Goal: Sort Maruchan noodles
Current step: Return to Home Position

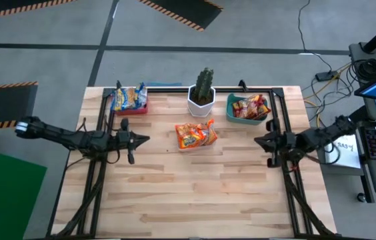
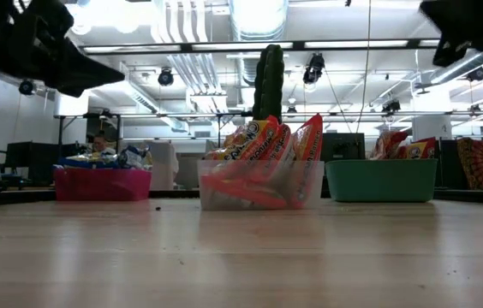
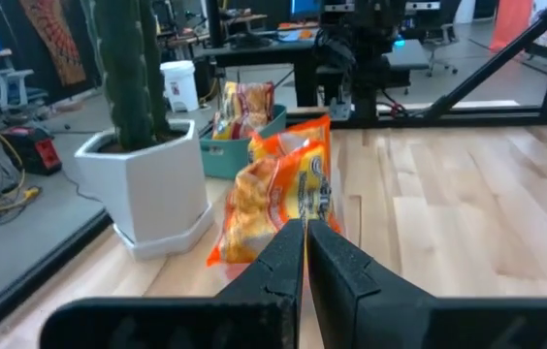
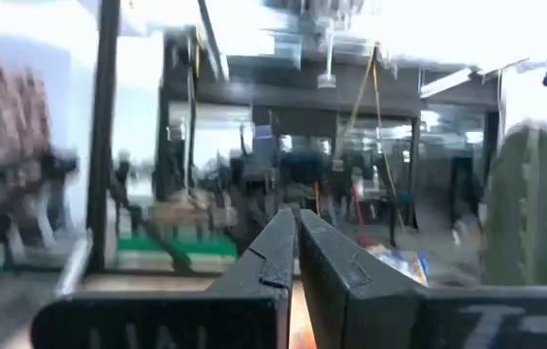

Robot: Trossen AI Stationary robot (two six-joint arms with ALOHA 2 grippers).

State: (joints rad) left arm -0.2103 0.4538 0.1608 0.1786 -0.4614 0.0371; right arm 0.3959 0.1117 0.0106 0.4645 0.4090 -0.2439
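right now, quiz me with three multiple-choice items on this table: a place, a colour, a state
1. Where is the cactus? A between red bin and teal bin; B inside the red bin; C at the front edge.
2. Colour of the bin holding the red packets? A red; B teal; C white.
3. Left tool and right tool? A gripping packets; B wide open; C shut, empty.
1 A, it stands between them; 2 B, packets show above the teal wall; 3 C, each wrist view shows it closed on nothing.

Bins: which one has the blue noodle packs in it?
The red bin, left of the cactus, holds the blue noodle packs; the teal bin holds red packs.
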